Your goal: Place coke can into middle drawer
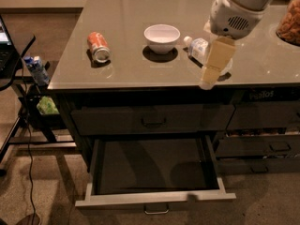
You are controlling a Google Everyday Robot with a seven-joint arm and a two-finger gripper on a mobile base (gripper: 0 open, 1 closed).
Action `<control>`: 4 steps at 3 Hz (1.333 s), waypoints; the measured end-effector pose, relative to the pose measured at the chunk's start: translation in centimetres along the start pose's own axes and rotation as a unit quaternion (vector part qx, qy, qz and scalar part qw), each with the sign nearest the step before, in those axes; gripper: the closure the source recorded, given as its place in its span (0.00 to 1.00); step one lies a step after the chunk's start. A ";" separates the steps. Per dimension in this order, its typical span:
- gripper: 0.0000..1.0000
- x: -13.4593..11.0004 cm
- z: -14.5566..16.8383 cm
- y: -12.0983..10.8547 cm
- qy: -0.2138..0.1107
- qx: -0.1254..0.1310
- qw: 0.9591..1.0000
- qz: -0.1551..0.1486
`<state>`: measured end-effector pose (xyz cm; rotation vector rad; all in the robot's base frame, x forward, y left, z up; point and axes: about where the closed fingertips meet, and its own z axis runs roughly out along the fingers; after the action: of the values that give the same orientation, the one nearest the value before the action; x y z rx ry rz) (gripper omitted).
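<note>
The coke can (98, 46) lies on its side on the grey counter (140, 71), at the left, with its silver end toward me. The middle drawer (154, 198) is pulled open below the counter, dark inside, with a light grey front edge and a small metal loop handle. My gripper (212, 69) hangs over the counter's front edge at the right, far from the can, above and to the right of the open drawer. It partly hides a clear plastic bottle (198, 48) lying behind it.
A white bowl (161, 37) stands mid-counter between can and bottle. A jar of snacks (289, 22) sits at the far right edge. A closed dark drawer (152, 119) is above the open one. A side stand with bottles (36, 69) is at the left.
</note>
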<state>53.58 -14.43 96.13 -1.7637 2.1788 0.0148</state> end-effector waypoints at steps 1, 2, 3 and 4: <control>0.00 -2.9 1.5 -1.2 -0.040 0.008 0.999 0.018; 0.00 -8.7 2.4 -4.9 -0.051 0.024 0.998 0.029; 0.00 -9.5 2.2 -5.0 -0.054 0.025 0.998 0.026; 0.00 -10.4 3.5 -4.7 -0.061 0.023 0.998 0.021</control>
<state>60.79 -4.85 96.50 -1.6469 2.1131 0.0791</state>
